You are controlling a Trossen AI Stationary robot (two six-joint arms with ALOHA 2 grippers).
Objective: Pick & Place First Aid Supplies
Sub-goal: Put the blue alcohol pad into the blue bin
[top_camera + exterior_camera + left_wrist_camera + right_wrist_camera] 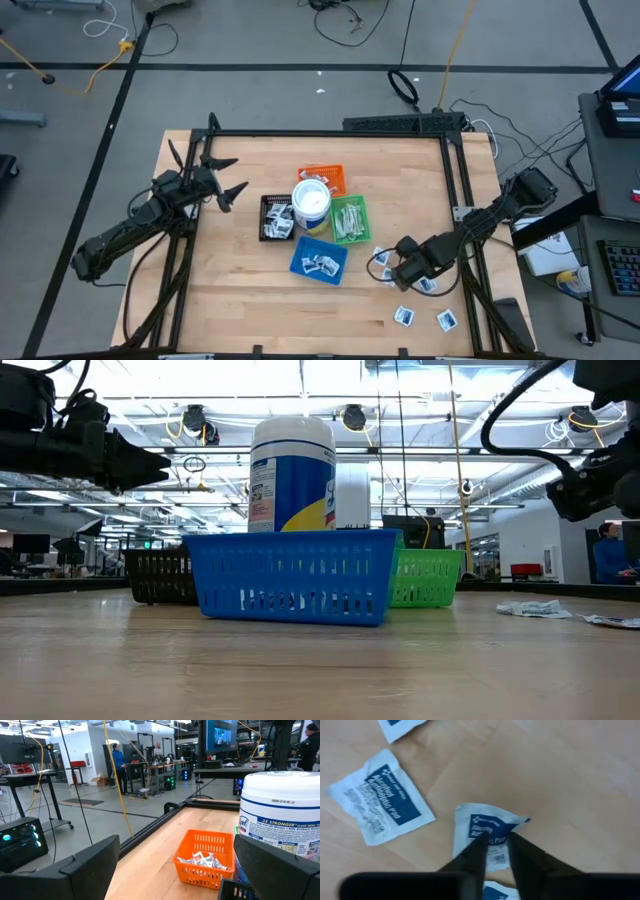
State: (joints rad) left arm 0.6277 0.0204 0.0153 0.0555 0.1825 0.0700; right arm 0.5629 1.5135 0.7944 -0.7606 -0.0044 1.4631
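The alcohol pad packet [487, 836] is lying flat on the wooden tabletop [230, 290], and the right pincer [495, 847] is closing over it — the two dark fingertips are standing nearly together on its printed face, pinching it without having lifted it yet. A second packet [381, 795] is lying just beside it, and corners of others are showing at the frame edges. As a judgement, the task is partly done: the blue tray [318, 259], black tray [277, 217], green tray [350, 220] and orange tray [206, 857] are already holding supplies around the white tub [311, 203], while loose packets [423, 316] are remaining near the right front of the tabletop. The left pincer [222, 178] is hovering released, jaws spread wide, near the left rear of the trays. The right wrist view alone is showing the contact on the packet — the high view is giving only the layout, and the low view is hiding tray contents behind tray walls.
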